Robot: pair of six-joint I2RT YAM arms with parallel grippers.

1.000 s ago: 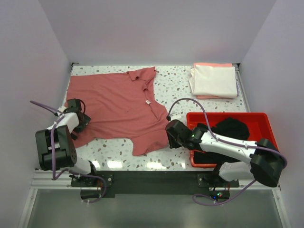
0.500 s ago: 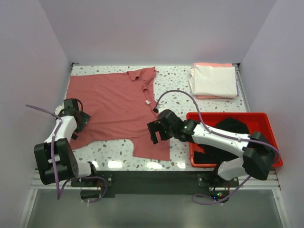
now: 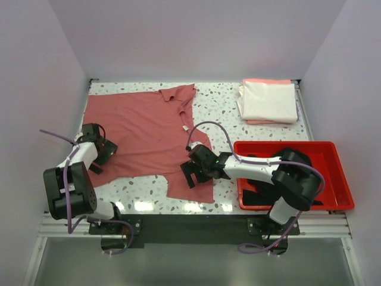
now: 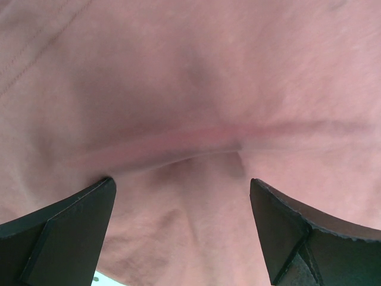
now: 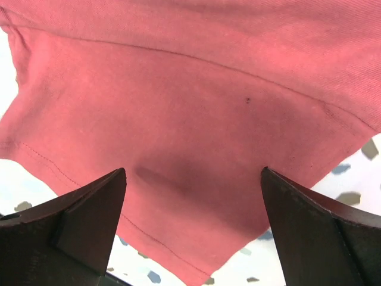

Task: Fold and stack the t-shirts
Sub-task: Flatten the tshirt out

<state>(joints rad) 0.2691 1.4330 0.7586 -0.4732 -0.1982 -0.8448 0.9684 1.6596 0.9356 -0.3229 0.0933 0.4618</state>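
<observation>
filling the floor between the white walls, a pale speckled stone-pattern table (image 3: 226, 107) carries everything. the dusty rose-red short-sleeved cloth t-shirt (image 3: 143, 131) lies opened out over the table's left half, its collar toward the right near the middle. a small white tag shows on it just beside the collar opening, and one flap reaches toward the near edge at its right.

on the near right stands a rigid red rectangular plastic tray (image 3: 321, 143), well apart from the rose-red shirt. inside it lies a crumpled black cloth t-shirt (image 3: 259, 193), partly hidden under the right arm. at the far right corner a cream-white t-shirt (image 3: 269, 101) sits folded into a neat rectangle. it rests on a folded peach-pink t-shirt (image 3: 268, 80), which shows only as thin edges at the far and near sides.

the right arm reaches from its base across the tray's near-left corner. the right gripper (image 3: 190, 173) hangs over the near-right flap of the rose-red shirt (image 5: 196, 89). in the right wrist view its black fingers (image 5: 89, 220) are spread wide with flat cloth between them, gripping nothing.

the left gripper (image 3: 102, 154) is at the shirt's left edge. in the left wrist view its fingers (image 4: 65, 232) are also spread wide, close above the rose-red cloth (image 4: 190, 89). a raised crease runs across between them, and they pinch nothing.
</observation>
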